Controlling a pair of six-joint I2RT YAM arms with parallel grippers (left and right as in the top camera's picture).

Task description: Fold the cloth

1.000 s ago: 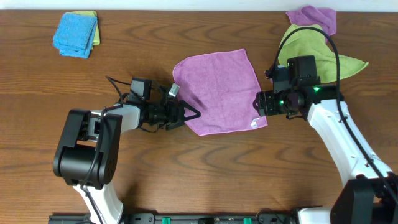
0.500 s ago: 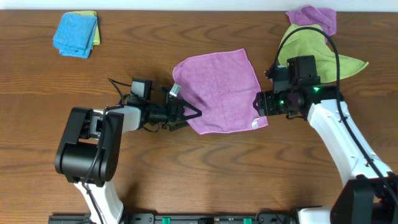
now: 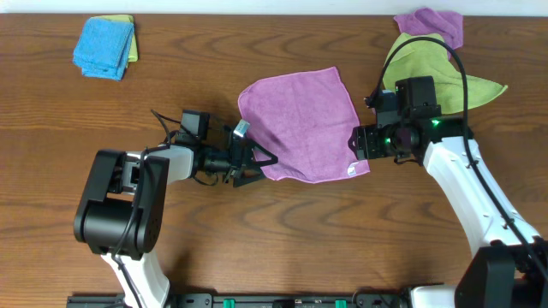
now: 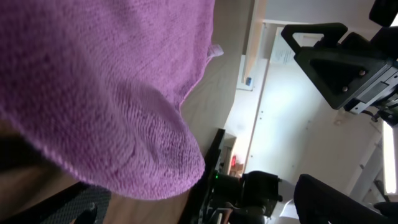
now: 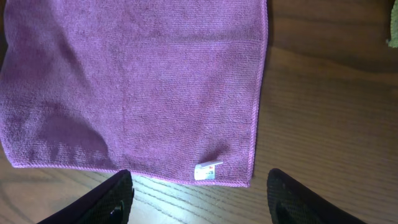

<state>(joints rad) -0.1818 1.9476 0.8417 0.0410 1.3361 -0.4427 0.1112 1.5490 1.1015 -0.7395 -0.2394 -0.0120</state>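
Cloth (image 3: 300, 120) fills left half of left wrist view, blurred; hides one finger of left gripper (image 3: 257, 159), jaws apart at near-left corner. Cloth flat, skewed; tag (image 5: 207, 169) corner toward near-right. Right gripper (image 5: 199, 186) jaws apart.

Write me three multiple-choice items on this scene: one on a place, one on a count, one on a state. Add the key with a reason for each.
1. Where on the lilac cloth is the white tag?
A. the middle of the far edge
B. the far left corner
C. the corner by the right gripper

2. How many purple cloths does the overhead view show?
A. one
B. two
C. four

3. How does the right gripper stand?
A. open, gripping nothing
B. shut on the tag
C. shut on the cloth's far edge

Key:
1 C: the tag sits at the corner just ahead of that gripper.
2 B: there is the flat lilac cloth, plus a crumpled purple cloth at the far right.
3 A: its fingers are wide apart and closed on nothing.
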